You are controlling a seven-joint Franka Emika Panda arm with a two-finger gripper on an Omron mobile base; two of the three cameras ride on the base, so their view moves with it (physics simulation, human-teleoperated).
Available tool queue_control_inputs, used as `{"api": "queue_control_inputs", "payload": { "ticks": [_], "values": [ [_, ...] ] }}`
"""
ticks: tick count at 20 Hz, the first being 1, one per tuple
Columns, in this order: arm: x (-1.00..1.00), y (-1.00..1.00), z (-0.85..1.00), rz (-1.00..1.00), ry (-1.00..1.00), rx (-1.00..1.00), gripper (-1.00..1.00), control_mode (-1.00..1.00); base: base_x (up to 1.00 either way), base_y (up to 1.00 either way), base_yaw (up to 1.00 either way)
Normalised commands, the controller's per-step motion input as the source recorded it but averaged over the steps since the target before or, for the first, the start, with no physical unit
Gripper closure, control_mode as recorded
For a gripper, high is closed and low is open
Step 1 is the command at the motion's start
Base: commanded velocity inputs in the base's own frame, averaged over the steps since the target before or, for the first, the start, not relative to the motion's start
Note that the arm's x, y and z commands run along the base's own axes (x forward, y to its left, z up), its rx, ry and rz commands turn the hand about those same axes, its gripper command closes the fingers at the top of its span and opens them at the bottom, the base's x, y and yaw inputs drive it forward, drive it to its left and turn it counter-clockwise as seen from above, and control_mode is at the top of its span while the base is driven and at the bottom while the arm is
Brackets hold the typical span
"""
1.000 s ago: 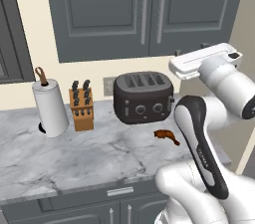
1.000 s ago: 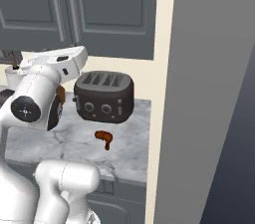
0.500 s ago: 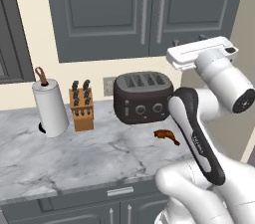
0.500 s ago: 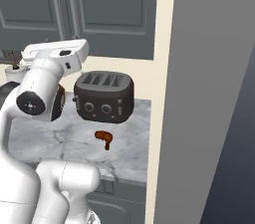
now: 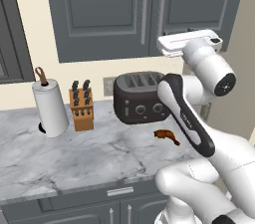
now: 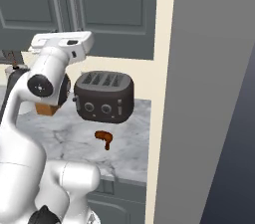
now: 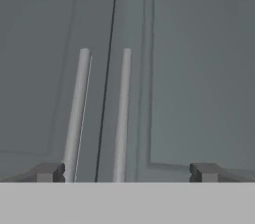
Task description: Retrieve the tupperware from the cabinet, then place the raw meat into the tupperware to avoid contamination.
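Note:
The cabinet point(image 5: 104, 14) hangs above the counter with both panelled doors shut; it also appears as the cabinet point(image 6: 114, 4) in the right base view. Its two silver bar handles point(image 7: 122, 113) stand side by side straight ahead in the hand view. My gripper point(image 7: 127, 173) is open with nothing between its fingertips, level with the lower ends of the handles. My white hand point(image 5: 189, 43) is raised in front of the doors' bottom edge. The raw meat point(image 5: 167, 136), a small reddish-brown piece, lies on the marble counter in front of the toaster, as the raw meat point(image 6: 104, 139). The tupperware is hidden.
A black four-slot toaster point(image 5: 139, 97) stands against the wall beneath my hand. A knife block point(image 5: 81, 106) and a paper towel roll point(image 5: 50, 106) stand to its left. A tall grey panel point(image 6: 209, 93) walls off the counter's right end.
My hand has risen from beside the toaster's top up to the cabinet doors' lower edge. The meat and the counter things have not moved.

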Motion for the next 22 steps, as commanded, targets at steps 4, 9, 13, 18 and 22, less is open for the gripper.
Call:
{"api": "queue_control_inputs", "payload": {
  "ticks": [4, 9, 13, 18, 22],
  "values": [
    [0.53, 0.04, 0.0, 0.0, 0.01, 0.02, -1.0, -1.0, 0.0, 0.0, 0.0],
    [0.45, 0.0, 0.0, 0.01, 0.04, 0.02, -1.0, -1.0, 0.0, 0.0, 0.0],
    [0.49, 0.0, 0.0, 0.03, 0.03, 0.03, -1.0, -1.0, 0.0, 0.0, 0.0],
    [0.49, 0.09, 0.0, 0.02, 0.03, 0.02, -1.0, -1.0, 0.0, 0.0, 0.0],
    [0.51, 0.12, 0.0, 0.01, 0.04, 0.02, -1.0, -1.0, 0.0, 0.0, 0.0]
  ]
}}
